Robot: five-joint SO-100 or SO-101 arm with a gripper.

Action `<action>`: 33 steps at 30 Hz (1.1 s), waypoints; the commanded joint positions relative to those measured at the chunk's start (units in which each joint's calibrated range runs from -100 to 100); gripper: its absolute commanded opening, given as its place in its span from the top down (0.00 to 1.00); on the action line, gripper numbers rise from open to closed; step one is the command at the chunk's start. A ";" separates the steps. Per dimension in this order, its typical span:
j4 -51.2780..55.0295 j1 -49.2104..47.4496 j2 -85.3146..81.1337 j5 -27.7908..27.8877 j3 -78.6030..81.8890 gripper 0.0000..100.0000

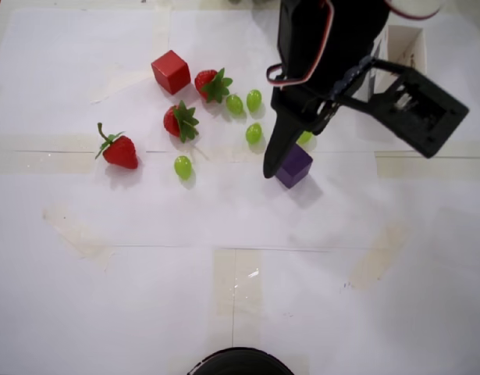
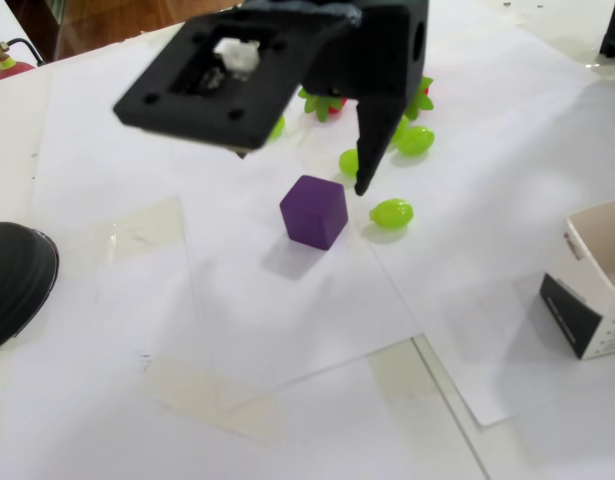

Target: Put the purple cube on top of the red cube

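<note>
White-papered desk (image 1: 107,297), taped seams, fruit scattered toward far edge. Approach step: fingers (image 2: 365,170) spread wide, empty, hovering over purple cube (image 1: 293,166) mid-desk, no contact. Next: descend, straddle cube, close. Red cube (image 1: 171,71) near far edge, well apart, bare-topped. Second fingertip hidden behind black housing; red cube unseen in one view.
</note>
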 commanded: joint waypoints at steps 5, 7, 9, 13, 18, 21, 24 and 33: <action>-3.65 0.77 2.61 -0.05 -1.25 0.67; -3.57 1.00 3.04 0.00 -0.97 0.67; -4.31 1.14 3.12 0.05 -0.34 0.67; -4.63 1.44 3.21 0.00 0.21 0.67; -5.21 2.02 3.21 -0.15 1.39 0.73; -5.94 2.25 3.21 -0.15 2.75 0.75; -7.49 2.25 3.12 0.24 4.57 0.75; -8.88 2.25 2.87 0.10 6.30 0.78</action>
